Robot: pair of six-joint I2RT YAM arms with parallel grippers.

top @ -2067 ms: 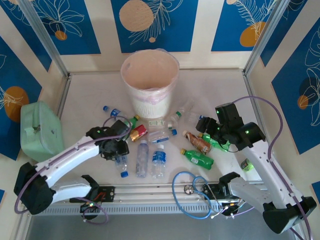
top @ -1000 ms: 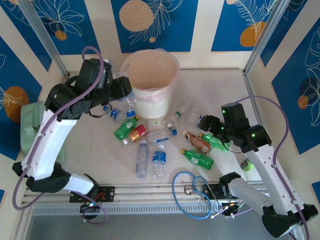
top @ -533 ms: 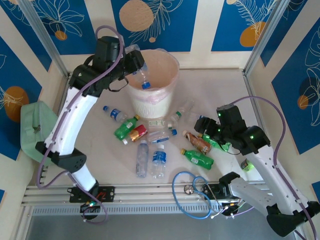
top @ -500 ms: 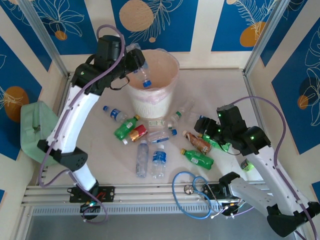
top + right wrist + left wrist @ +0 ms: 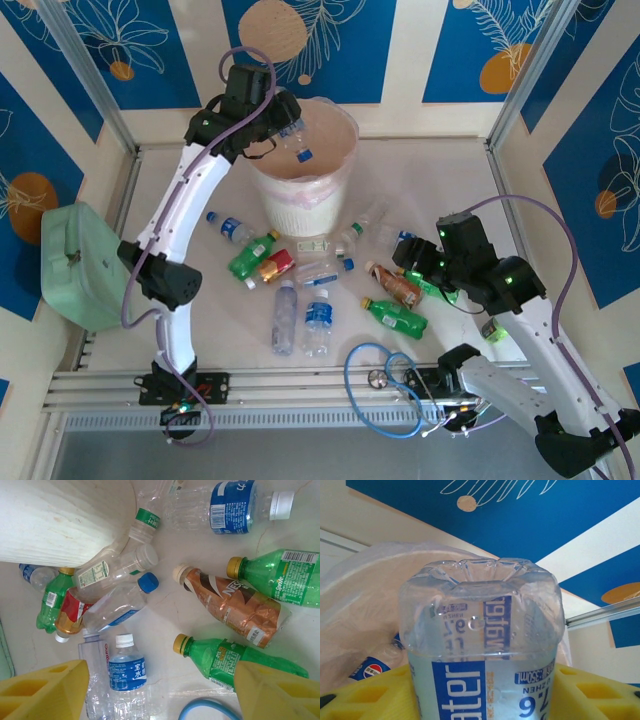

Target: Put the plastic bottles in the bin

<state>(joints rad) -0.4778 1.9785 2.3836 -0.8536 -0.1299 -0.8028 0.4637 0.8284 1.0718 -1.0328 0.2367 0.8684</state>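
Raised from the table [image 5: 180, 205], the clear blue-labelled plastic bottle [image 5: 480, 645] is being released by the left gripper [image 5: 280, 124] over the tall whitish pink-lined bin [image 5: 300, 208], where a release near its edge risks it being deflected outside.

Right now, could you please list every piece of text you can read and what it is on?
"ater", a word's end, on the clear bottle.
"350ml", upside down, on the same bottle.
"Sprite" on the upper green bottle.
"NES", cut off, on the brown bottle.
Remaining labels are too small or blurred.
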